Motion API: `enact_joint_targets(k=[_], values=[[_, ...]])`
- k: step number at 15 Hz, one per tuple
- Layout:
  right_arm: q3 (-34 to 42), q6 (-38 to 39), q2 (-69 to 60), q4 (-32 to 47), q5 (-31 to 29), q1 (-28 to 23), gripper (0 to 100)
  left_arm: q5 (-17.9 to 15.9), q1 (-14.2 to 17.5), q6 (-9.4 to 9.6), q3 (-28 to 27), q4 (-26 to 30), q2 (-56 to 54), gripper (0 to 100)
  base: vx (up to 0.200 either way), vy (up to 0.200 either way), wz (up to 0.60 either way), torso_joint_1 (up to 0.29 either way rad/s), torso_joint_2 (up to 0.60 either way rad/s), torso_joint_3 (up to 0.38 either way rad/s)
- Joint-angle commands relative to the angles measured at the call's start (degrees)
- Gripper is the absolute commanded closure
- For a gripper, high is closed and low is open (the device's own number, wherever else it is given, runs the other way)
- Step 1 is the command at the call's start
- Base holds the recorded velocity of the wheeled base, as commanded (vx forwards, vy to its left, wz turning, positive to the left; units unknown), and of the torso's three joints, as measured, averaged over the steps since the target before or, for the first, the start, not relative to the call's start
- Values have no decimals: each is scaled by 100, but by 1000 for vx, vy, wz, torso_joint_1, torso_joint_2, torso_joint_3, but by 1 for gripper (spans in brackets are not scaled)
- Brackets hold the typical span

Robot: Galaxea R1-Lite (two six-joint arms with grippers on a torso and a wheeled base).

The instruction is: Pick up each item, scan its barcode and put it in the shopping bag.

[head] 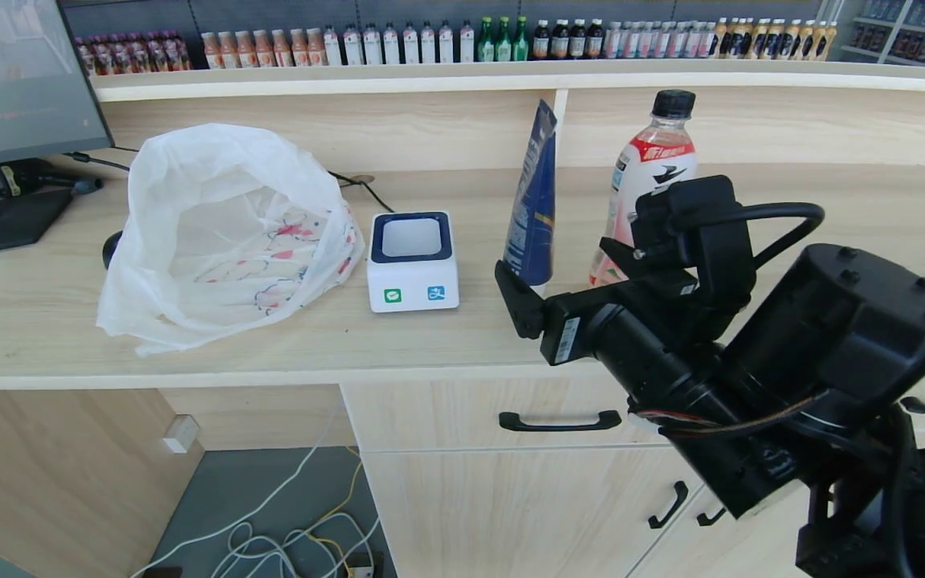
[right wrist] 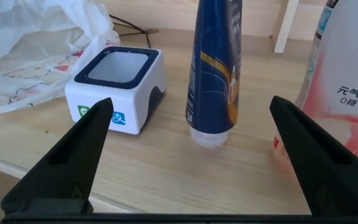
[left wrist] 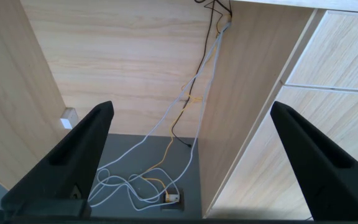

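**PICK APPROACH: BLUE TUBE, RIGHT ARM**

**Item position.** The blue tube (right wrist: 216, 68) stands upright on its cap end on the counter (head: 270, 337), just right of the scanner (head: 413, 258). The bottle (head: 647, 177), with a black cap and pinkish contents, stands just right of the tube and apart from it. The shopping bag (head: 222, 233), white plastic with a pink pattern, sits open at the left of the scanner.

**Grippers.** The right gripper (right wrist: 191, 104) is at the near edge of the counter with its jaws spread wide. It is level with the tube's lower half and touches nothing. The left gripper (left wrist: 192, 106) also has its jaws apart and holds nothing. It hangs low, facing the cables (left wrist: 166, 155) under the counter.

**Step in hand.** Both items stand on the counter, so this is judged to be the approach to the first pick.

**Next move.** Advance the right gripper toward the far side until the tube lies between the fingers, then close on its body. The tube is tall on a narrow base, so a glancing touch could tip it against the bottle.

**Markings.**
- Tube: gold band and pale print.
- Bottle: red-and-white label with dark lettering.
- Scanner: one green and one blue square icon on the near face.
- No barcode is visible on the sides of either item that show.
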Motion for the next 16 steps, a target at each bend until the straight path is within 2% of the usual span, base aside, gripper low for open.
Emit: enact_joint_targets(k=[1,6,12,16], values=[[-49,148,204,1,-227,-2,0,1,1,-1,0,-9,-1,0,0,0,0,0,0,0],[-603,368,547,-8,-491,-169,0,1,1,-1,0,0,-1,0,0,0,0,0,0,0],[-840,359,732,-8,-429,-336,0,1,1,-1,0,-9,-1,0,0,0,0,0,0,0],[-1007,78,855,1,-139,-591,0,1,1,-1,0,0,-1,0,0,0,0,0,0,0]])
